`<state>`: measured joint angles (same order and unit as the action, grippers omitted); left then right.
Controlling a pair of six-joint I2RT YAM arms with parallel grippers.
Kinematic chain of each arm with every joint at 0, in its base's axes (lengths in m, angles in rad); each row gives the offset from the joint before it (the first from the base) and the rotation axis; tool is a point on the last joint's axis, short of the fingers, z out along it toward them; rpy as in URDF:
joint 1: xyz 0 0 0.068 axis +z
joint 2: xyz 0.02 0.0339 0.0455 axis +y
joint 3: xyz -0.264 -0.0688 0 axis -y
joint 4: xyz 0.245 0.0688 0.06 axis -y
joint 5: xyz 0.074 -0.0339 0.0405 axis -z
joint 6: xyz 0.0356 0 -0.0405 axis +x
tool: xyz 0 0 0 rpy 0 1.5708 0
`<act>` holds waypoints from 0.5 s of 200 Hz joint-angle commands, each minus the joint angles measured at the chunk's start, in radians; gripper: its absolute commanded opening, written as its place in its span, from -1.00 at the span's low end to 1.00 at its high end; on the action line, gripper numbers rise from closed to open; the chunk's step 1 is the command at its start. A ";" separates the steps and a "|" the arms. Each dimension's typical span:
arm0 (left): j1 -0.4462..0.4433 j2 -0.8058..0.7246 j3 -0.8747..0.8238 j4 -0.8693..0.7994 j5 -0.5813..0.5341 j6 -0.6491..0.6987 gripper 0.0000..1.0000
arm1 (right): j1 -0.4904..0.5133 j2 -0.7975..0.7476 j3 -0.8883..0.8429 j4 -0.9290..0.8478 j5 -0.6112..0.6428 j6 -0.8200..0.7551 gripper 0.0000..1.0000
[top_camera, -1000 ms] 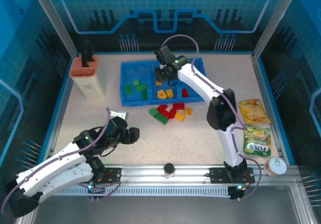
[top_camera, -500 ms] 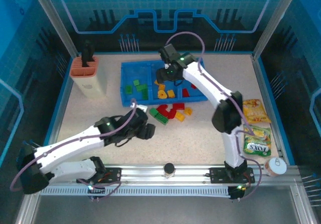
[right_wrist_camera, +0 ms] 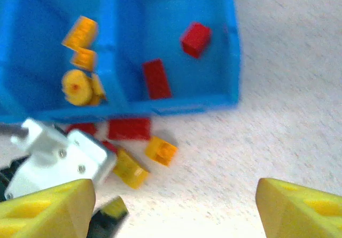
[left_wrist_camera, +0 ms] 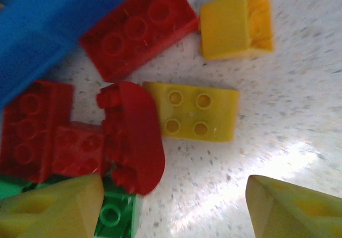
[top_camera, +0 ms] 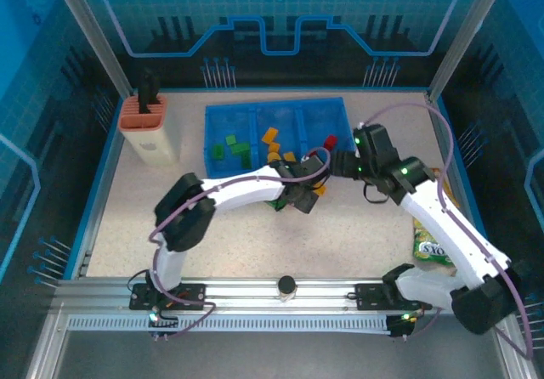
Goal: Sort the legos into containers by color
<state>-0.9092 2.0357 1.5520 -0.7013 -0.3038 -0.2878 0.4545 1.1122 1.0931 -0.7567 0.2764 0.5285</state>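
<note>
Left wrist: yellow lego (left_wrist_camera: 191, 113) just beyond the wide-open, empty left claw (left_wrist_camera: 170, 192).

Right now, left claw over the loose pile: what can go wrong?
1. The red rounded brick sits tight against the yellow four-stud brick. The open left claw may pinch both colours.
2. The blue tray wall is right beside the pile, so the claw could catch it.
3. The open right claw hangs close to the left arm. They might collide.
</note>
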 commanded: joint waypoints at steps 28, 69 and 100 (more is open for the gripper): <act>0.028 0.128 0.126 -0.106 -0.074 0.063 0.35 | -0.023 -0.159 -0.175 0.019 -0.081 0.054 0.60; 0.033 0.145 0.120 -0.101 -0.093 0.073 -0.07 | -0.025 -0.164 -0.207 0.052 -0.114 0.071 0.58; 0.035 0.122 0.094 -0.086 -0.098 0.079 -0.23 | -0.023 -0.174 -0.207 0.052 -0.109 0.076 0.58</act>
<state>-0.8780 2.1574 1.6600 -0.7662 -0.3817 -0.2264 0.4419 0.9535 0.8951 -0.7261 0.1780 0.5842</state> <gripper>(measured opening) 0.392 0.791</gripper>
